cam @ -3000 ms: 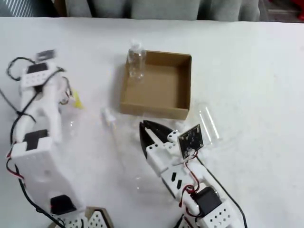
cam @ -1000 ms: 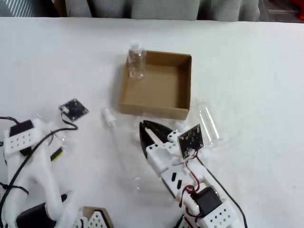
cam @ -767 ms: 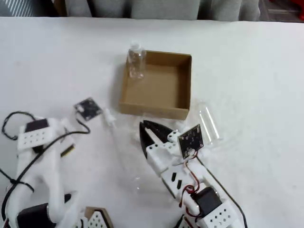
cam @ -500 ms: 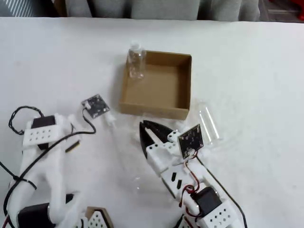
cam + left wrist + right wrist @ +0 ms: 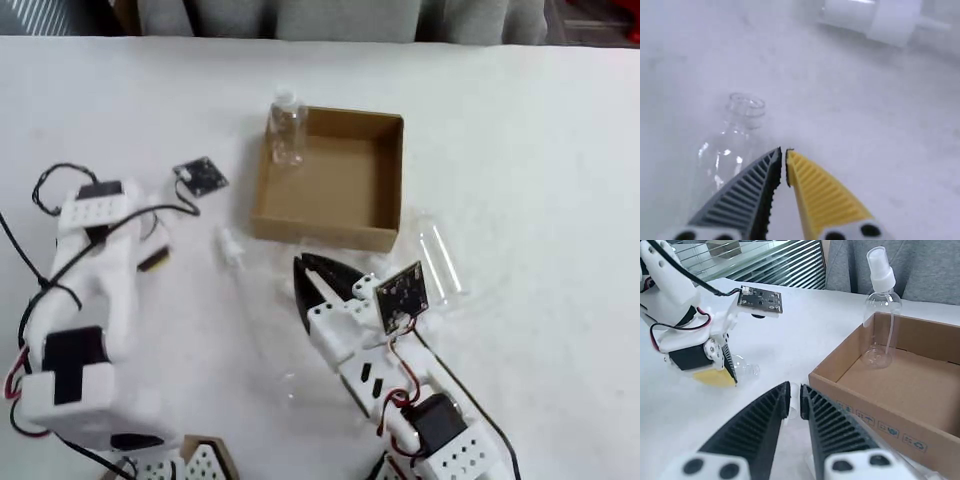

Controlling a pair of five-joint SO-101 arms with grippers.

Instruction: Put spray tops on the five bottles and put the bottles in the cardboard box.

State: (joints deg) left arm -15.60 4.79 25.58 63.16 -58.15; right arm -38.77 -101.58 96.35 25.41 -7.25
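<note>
Over on the left of the table, the left gripper hangs low with its grey and yellow fingers pressed together, gripping nothing. An uncapped bottle lies on its side just beside the grey finger, with its open neck pointing away from the arm. My guess is the arm is lining up on this bottle, and the fingers would have to part before it could take hold.

A loose spray top lies on the table between the two arms, near the left corner of the cardboard box. That is a handy spot if the top is meant for the lying bottle.

One bottle with its spray top on stands upright in the far left corner of the box, tucked in there, I'd judge, to leave room for the others. So one looks done and the rest are still to go.

The right gripper sits just near of the box's front wall with its black fingers drawn almost together. A sliver of white shows in the gap, though I can't tell what it is. What look like more clear bottles lie to its right, near the box.
</note>
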